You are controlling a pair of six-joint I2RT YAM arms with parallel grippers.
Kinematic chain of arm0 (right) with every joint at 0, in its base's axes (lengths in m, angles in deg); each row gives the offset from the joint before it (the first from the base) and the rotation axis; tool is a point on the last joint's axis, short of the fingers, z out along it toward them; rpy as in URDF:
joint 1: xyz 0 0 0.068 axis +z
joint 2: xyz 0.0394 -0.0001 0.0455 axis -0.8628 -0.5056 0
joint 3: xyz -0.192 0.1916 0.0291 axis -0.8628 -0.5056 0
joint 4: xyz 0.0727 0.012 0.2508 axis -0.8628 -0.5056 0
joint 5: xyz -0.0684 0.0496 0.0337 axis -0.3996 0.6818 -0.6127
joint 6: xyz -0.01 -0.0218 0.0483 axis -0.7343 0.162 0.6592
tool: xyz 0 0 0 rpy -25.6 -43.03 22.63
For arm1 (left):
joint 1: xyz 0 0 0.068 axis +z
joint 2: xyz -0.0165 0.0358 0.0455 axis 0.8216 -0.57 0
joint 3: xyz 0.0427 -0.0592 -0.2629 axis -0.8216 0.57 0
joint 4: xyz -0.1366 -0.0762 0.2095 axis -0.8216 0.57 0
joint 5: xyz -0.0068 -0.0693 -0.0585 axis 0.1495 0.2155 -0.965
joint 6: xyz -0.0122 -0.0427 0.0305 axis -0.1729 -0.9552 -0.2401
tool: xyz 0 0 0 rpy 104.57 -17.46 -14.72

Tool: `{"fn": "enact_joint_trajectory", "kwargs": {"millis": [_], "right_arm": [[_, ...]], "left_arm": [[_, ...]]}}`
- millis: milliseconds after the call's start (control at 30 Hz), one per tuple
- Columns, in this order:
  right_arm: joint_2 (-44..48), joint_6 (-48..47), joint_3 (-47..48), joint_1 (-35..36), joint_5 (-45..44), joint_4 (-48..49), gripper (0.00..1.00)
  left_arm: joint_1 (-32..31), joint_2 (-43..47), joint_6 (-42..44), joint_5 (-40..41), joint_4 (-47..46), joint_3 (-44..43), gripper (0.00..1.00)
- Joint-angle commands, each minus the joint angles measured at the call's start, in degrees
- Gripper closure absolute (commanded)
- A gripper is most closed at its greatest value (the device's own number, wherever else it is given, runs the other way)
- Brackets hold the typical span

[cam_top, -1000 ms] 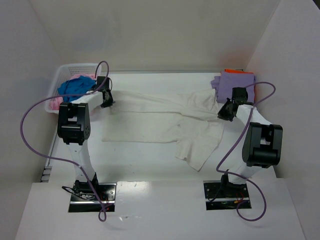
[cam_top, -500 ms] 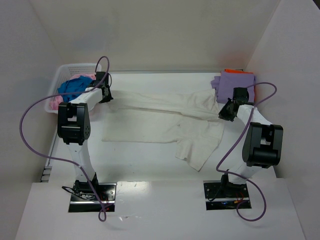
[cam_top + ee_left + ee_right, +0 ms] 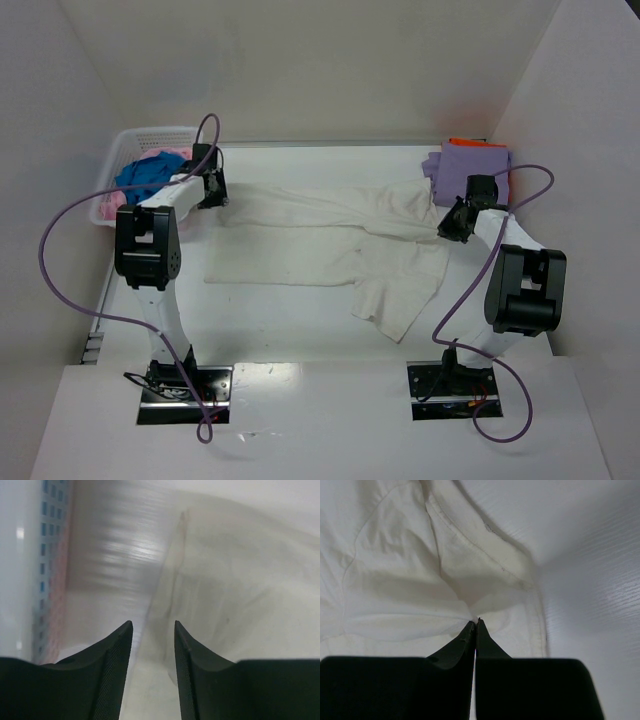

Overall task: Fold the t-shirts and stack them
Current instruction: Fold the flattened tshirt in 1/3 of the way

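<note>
Your cream-white t-shirt (image 3: 320,240) lies spread across mid-table, with a folded lavender t-shirt (image 3: 470,165) at 1 o'clock. Your left gripper (image 3: 152,625) sits at the cream shirt's 10 o'clock corner, fingers spread (cloth edge running under the gap). Your right gripper (image 3: 476,622), at its 3 o'clock edge, pinches a pucker of that cloth.

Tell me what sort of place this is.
Probably a robot lab's test cell for laundry folding: plain white panels wall in a white table, two arms are bolted at its edge, a cream-white t-shirt lies spread out, and a lattice basket holds more shirts.
</note>
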Motion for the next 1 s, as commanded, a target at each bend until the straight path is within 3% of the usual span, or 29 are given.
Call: {"fn": "enact_joint_trajectory", "kwargs": {"millis": [0,200,367,700,967], "right_arm": [[2.6,-1.1,1.4,-0.8,-1.3,-0.1,1.00],[2.6,-1.1,1.4,-0.8,-0.8,-0.1,1.00],[2.6,-1.1,0.8,-0.8,-0.2,0.4,1.00],[2.6,-1.1,0.8,-0.8,0.3,0.4,1.00],[3.1,-1.1,0.3,-0.8,0.3,0.9,1.00]], "left_arm": [[-1.0,5.0,-0.5,-5.7,1.1,1.7,0.51],[-1.5,8.4,-5.4,-12.2,0.3,7.5,0.45],[-2.0,11.9,-11.5,-11.6,-5.2,15.9,0.42],[-0.9,16.3,-25.6,-13.0,-16.0,23.9,0.41],[-0.3,14.1,-37.0,-12.5,-24.8,28.5,0.41]]}}
